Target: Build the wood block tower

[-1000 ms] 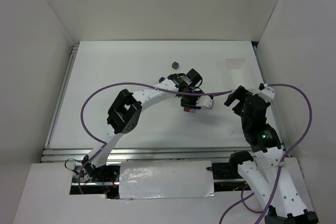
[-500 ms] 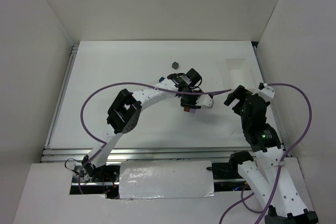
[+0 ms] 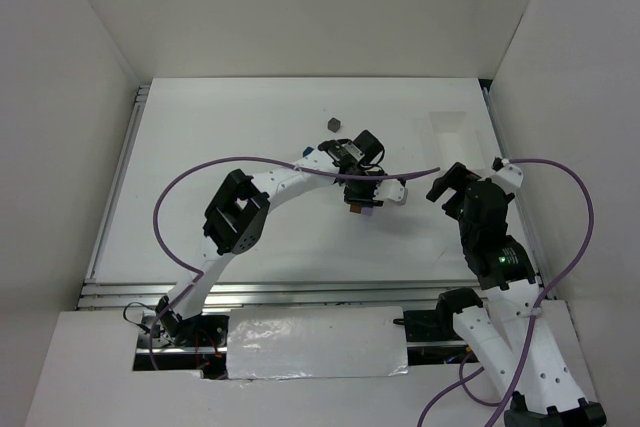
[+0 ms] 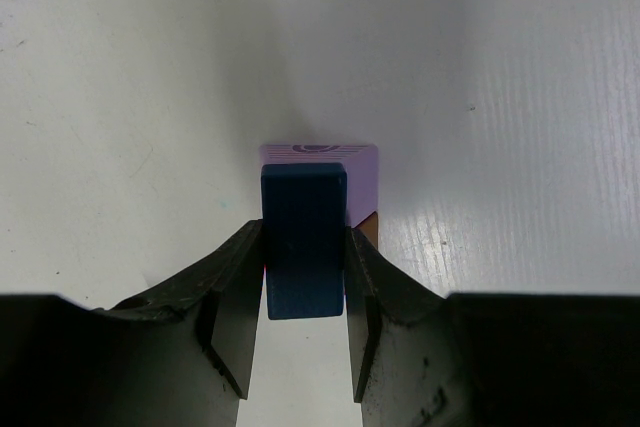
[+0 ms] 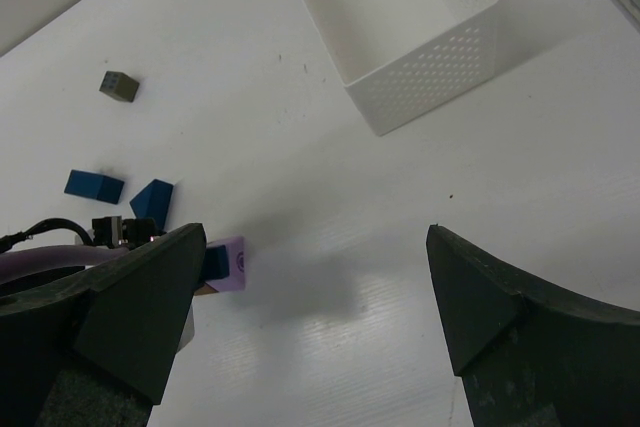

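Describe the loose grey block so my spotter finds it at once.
Find the white perforated tray at the far right of the table, then look left along the table. The grey block lies alone there, farther back than the two loose blue blocks. It is the only grey piece, a small cube.

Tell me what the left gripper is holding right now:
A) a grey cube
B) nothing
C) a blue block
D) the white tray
C: in the wrist view, the left gripper is closed on both sides of a blue block, just above the lavender block.
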You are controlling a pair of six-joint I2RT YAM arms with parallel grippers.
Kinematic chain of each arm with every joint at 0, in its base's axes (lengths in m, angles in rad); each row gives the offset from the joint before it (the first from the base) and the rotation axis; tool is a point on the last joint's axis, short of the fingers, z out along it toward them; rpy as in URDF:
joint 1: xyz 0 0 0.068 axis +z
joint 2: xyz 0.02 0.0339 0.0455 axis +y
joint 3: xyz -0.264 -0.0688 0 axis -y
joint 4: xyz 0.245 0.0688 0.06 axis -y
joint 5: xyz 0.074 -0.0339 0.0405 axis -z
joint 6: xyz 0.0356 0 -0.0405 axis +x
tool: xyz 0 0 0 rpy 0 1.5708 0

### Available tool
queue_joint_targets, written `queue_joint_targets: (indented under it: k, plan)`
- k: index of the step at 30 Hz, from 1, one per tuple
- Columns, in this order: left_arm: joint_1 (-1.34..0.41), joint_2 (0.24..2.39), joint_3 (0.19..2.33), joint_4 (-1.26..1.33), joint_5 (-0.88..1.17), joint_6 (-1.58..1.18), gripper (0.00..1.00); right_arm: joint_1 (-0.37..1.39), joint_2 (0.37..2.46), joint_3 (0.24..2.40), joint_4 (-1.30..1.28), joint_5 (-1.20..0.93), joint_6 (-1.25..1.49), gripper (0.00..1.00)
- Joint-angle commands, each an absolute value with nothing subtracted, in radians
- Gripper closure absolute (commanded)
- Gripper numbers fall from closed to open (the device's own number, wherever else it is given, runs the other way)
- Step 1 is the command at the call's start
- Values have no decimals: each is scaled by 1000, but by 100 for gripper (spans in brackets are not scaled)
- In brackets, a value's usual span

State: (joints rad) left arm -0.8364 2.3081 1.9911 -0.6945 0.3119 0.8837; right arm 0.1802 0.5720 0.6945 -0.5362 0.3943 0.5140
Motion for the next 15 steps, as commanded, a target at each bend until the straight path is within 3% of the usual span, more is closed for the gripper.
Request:
queue_joint_targets:
  k: [1,15]
  plan:
    - [-831,2299,1973,-707,319,876,58,173,564,689,-482,391,499,0]
    - [-831,2293,1973,-729,321,888,48,175,561,683,-477,385,499,0]
